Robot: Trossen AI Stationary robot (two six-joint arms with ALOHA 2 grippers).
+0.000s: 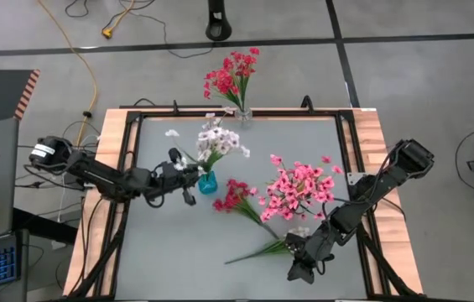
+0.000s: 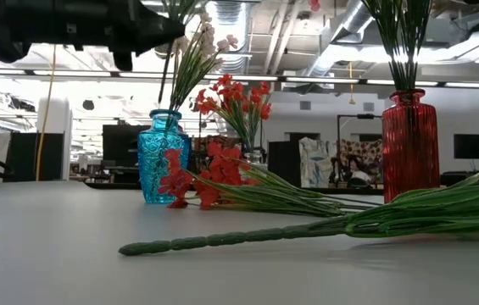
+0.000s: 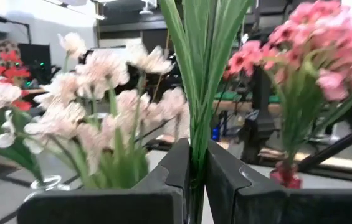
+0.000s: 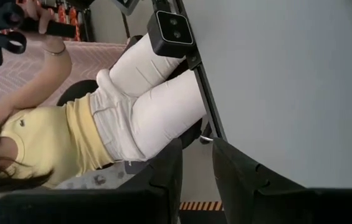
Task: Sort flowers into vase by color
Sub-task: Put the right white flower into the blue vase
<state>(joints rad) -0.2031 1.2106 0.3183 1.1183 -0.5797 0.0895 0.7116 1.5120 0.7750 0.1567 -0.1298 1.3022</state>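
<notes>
My left gripper (image 1: 193,172) (image 3: 195,155) hovers just left of the blue vase (image 1: 209,183) (image 2: 163,157), shut on the green stems of the white flowers (image 1: 218,141) (image 3: 101,81) that stand in it. A red sprig (image 1: 235,197) (image 2: 205,178) lies flat on the table beside the vase. Another sprig lies with its long stem (image 1: 253,252) (image 2: 239,239) pointing toward the table's left. My right gripper (image 1: 297,270) (image 4: 196,155) hovers open near the table's front edge, with nothing between its fingers. My left gripper pinches the white sprig's bundle of green stems (image 3: 194,146) between its two fingers, below the blossoms and above the vase mouth. The fingers come nearly level from the table's left and lie across the stems. The stems stand upright, their lower ends in the blue vase.
Pink flowers (image 1: 299,189) fill a red vase (image 2: 409,144) at the right of centre. Red flowers (image 1: 235,75) stand in a clear vase (image 1: 243,115) at the far edge. A seated person (image 4: 119,106) is beyond the near edge.
</notes>
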